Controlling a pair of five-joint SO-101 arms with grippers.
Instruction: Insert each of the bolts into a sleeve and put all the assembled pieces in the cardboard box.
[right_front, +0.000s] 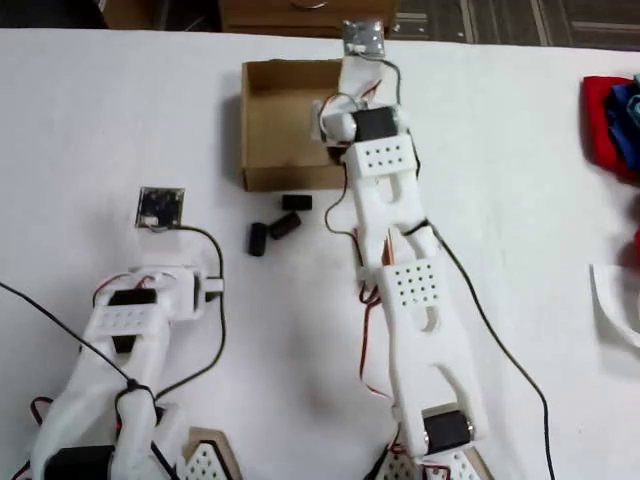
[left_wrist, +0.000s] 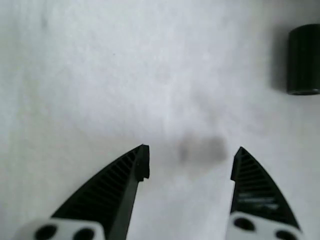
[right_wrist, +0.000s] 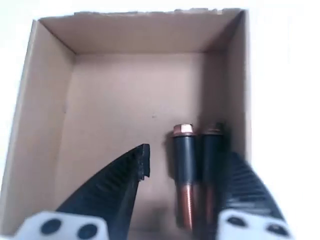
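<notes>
- The right pincer (right_wrist: 190, 162) hangs over the box (right_wrist: 50, 125), jaws spread wide, with nothing in its grip
- Below it, on the box floor, lie two sleeved bolts (right_wrist: 184, 167), side by side and touching or nearly so, close to one side wall
- One of them shows in the gap between the dark fingers (right_wrist: 125, 185); the other is partly hidden behind one finger
- Each is a coppery bolt with a hex head at one end, bare thread at the other and a black sleeve round the middle
- From above, the right arm (right_front: 400, 230) stretches across the table (right_front: 120, 110) to the box, covering its right side; the part of the floor that shows is bare
- Three loose sleeves (right_front: 284, 225) lie on the table just in front of the box, close together, beside the right arm
- The left pincer (left_wrist: 191, 162) is low over the white table with its jaws well apart and gripping nothing
- One black sleeve (left_wrist: 303, 60) lies ahead of it and off to one side, clear of both fingers
- The left arm (right_front: 130, 320) sits at the near left, well apart from the box
- A red and blue cloth (right_front: 612, 120) lies at the table's right edge
</notes>
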